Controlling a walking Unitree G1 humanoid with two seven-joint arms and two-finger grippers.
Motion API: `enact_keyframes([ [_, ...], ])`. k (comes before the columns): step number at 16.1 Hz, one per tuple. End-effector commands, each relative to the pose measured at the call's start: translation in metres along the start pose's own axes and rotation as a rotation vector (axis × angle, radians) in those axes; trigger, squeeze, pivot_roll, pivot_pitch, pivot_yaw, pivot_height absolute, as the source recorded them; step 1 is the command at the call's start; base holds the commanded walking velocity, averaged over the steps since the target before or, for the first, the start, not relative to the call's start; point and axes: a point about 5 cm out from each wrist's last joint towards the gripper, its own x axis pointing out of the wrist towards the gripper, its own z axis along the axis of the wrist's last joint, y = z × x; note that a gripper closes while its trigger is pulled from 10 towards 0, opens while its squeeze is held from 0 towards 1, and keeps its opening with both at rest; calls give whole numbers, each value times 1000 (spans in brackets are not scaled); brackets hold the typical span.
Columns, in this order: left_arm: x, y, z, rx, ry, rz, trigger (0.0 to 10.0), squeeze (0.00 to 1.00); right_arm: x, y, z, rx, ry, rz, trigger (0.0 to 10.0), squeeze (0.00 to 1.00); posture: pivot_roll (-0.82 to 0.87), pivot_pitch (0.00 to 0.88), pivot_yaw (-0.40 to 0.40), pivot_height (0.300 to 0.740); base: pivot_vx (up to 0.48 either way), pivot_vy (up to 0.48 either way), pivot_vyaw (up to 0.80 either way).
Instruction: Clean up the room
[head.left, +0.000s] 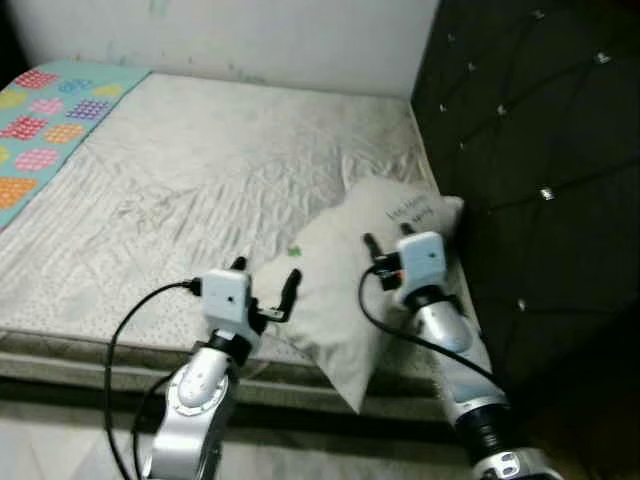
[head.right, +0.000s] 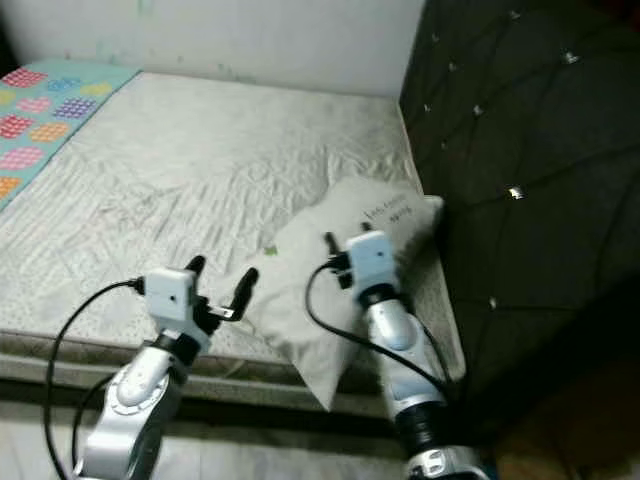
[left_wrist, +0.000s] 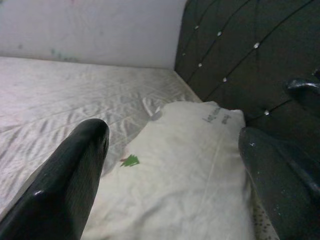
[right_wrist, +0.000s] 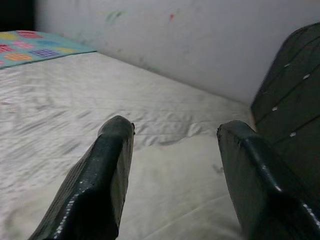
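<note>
So the left gripper (head.left: 265, 283) hangs over the mattress's (head.left: 200, 180) near edge, fingers spread wide with nothing in them, and the pillow (head.left: 345, 300) starts just to its right, touching distance by the look of it. The pillow sits crooked at the near corner by the dark headboard (head.left: 540, 150), long axis running from that near edge up toward the headboard. The right gripper (right_wrist: 172, 175) is right above the pillow's middle, also wide open and empty, so I'd say it's the closer one for a grab.
</note>
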Motion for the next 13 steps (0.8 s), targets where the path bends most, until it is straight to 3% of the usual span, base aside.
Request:
enact_keyframes([
  [1, 0, -3, 2, -2, -16, -26, 10000, 0, 3, -2, 4, 4, -11, -9, 10000, 0, 11, 69, -45, 740, 0, 0, 0],
  [8, -1, -6, 4, -15, -30, -62, 10000, 0, 2, -3, 4, 6, -13, -15, 10000, 0, 9, 69, -45, 740, 251, 0, -757],
  [13, -1, -4, 3, -18, -26, -42, 10000, 0, 2, -3, 4, 8, -13, -15, 10000, 0, 10, 71, -46, 740, 235, 0, -293],
])
